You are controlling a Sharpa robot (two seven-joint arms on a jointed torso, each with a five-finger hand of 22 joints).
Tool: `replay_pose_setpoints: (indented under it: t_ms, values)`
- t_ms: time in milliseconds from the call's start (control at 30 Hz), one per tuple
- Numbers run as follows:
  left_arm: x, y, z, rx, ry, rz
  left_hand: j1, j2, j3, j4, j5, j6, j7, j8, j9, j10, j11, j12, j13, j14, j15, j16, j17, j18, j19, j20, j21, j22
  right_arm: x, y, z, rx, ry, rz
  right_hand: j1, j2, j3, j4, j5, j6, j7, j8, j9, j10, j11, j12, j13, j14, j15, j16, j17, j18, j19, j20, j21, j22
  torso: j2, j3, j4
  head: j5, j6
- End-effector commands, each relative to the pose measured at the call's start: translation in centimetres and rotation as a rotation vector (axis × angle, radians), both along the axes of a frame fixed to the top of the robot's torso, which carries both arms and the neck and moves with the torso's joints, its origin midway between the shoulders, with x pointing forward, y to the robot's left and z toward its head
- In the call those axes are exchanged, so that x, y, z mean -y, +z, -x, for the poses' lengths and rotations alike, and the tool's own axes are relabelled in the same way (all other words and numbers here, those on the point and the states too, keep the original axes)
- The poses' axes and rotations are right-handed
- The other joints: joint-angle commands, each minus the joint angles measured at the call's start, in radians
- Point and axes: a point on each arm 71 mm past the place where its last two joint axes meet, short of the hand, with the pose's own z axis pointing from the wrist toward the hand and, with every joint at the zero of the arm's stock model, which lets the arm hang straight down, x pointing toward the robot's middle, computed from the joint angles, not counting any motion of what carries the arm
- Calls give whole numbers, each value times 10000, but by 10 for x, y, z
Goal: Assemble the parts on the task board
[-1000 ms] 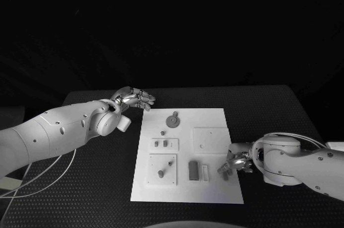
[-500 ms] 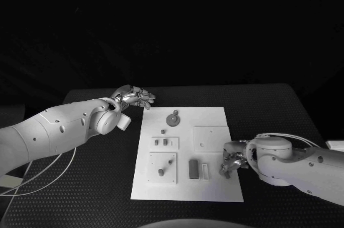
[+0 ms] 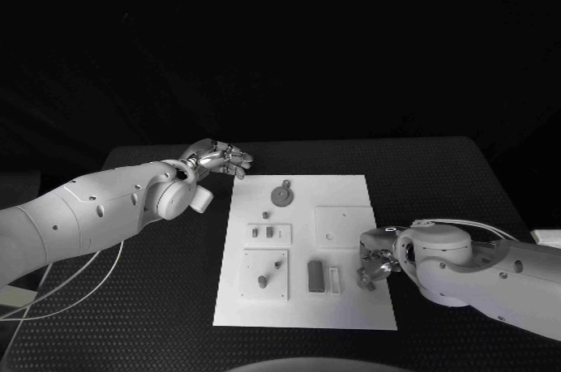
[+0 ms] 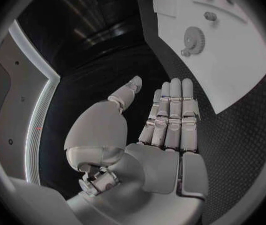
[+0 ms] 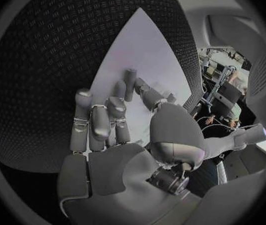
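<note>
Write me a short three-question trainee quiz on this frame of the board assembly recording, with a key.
1. True or false: the left hand holds a part.
2. Which hand is over the task board's edge? A) left B) right
3. Fill in: the gear lies toward the board's ___ end, away from the robot.

Key: 1 false, its fingers are open and empty. 2 B, the right hand. 3 far.

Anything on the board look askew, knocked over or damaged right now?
Nothing stands out. The task board lies flat and square on the table, the gear lies flat on it, and the small parts sit in their places, except one at the right hand's fingers.
</note>
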Motion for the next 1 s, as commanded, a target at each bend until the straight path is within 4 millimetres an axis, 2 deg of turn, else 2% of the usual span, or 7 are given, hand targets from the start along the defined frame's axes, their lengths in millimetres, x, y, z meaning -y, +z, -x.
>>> replay_pose_setpoints:
  t_ms: [33, 67, 167, 267, 433, 667, 1000]
  values:
    - [2, 1, 0, 65, -110, 140, -90, 29, -31, 46, -4, -54, -16, 69, -12, -29, -16, 27, -12, 76, 2, -52, 16, 194, 91, -4, -56, 17, 3, -16, 10, -610, -72, 258, 249, 388, -105, 3, 33, -453, 281, -2190, -80, -69, 55, -46, -23, -99, 19, -47, -31, 214, -34, 71, -27, 174, -2, -6, -1, 2, -1]
    - [2, 1, 0, 64, -112, 140, -89, 29, -31, 46, -4, -54, -16, 69, -12, -29, -16, 27, -12, 76, 2, -52, 16, 194, 91, -4, -57, 17, 3, -16, 10, -707, -191, 108, 279, 497, -97, -6, 35, -460, 290, -2202, -93, -72, 65, -48, -27, -105, 32, -48, -38, 214, -40, 73, -30, 174, -2, -6, -1, 2, -1]
    - [2, 1, 0, 61, -113, 139, -88, 30, -30, 45, -4, -55, -16, 69, -13, -29, -16, 27, -13, 76, 2, -54, 18, 194, 91, -4, -57, 18, 4, -17, 11, -1005, -596, -350, 440, 1158, 34, -20, 36, -422, 285, -2211, -124, -63, 66, -41, -42, -93, 50, -39, -7, 214, -62, 82, -36, 175, -2, -1, -1, 3, -3]
    - [2, 1, 0, 58, -113, 138, -87, 32, -29, 44, -4, -56, -16, 69, -14, -29, -16, 27, -13, 77, 1, -55, 20, 195, 92, -4, -58, 18, 5, -18, 12, -1444, -1079, -856, 414, 1412, 124, -9, 35, -397, 285, -2218, -148, -50, 66, -32, -53, -61, 52, -26, 50, 214, -69, 109, -33, 179, -2, 2, -2, 10, -5]
    - [1, 1, 0, 51, -88, 125, -84, 32, -27, 42, -4, -56, -16, 70, -15, -29, -17, 27, -12, 78, 1, -58, 24, 195, 92, -5, -59, 19, 8, -19, 13, -2150, -2283, -2016, 362, 1489, 152, -23, 35, -325, 268, -2191, -152, -3, 51, 23, -26, -26, 47, -9, 101, 214, -65, 120, -15, 188, -2, 0, -3, 14, -13]
    - [2, 1, 0, 47, -105, 131, -76, 32, -23, 35, -4, -54, -17, 73, -17, -26, -18, 28, -12, 81, -1, -63, 32, 196, 92, -6, -61, 21, 7, -14, 11, -2659, -3690, -3460, 347, 1487, 170, -32, 34, -242, 238, -2154, -149, 100, 22, 139, 47, 24, 26, 13, 166, 214, -43, 110, 17, 197, -2, -5, -2, 0, -23]
    - [1, 1, 1, 44, -93, 128, -70, 28, -21, 28, -4, -51, -19, 77, -19, -24, -19, 30, -12, 83, -1, -69, 41, 196, 94, -6, -64, 24, 2, -8, 13, -2654, -4114, -4056, 336, 1449, 176, -33, 35, -186, 215, -2130, -148, 154, -1, 193, 74, 55, 6, 23, 196, 214, -26, 98, 40, 199, 3, -2, -1, -11, 10]
